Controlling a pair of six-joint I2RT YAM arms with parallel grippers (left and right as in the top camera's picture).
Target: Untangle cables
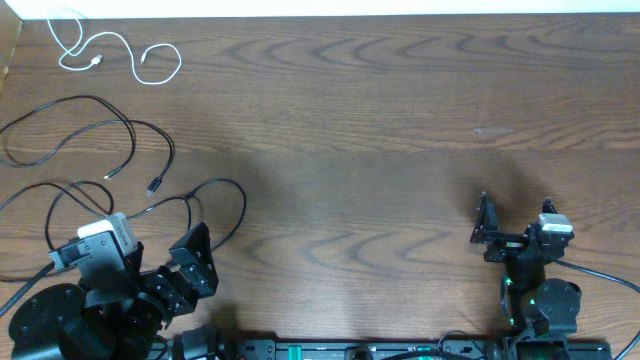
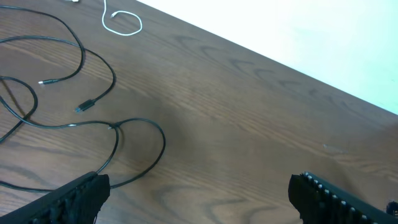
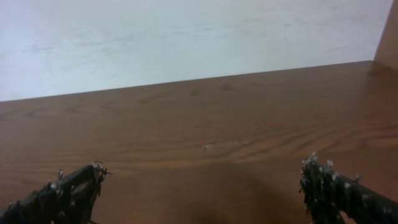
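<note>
The wooden desk (image 1: 380,120) spreads out broad ahead of me. My left gripper (image 1: 205,258) is held high by the front-left corner, jaws spread wide and holding nothing. My right gripper (image 1: 482,230) is just as wide and empty, well apart from every cord. The two black cables (image 1: 75,97) sprawl in crossing loops just beyond my left gripper, with one curl lying lower than its fingers. The short white cable (image 1: 120,38) lies alone in the far-left corner.
</note>
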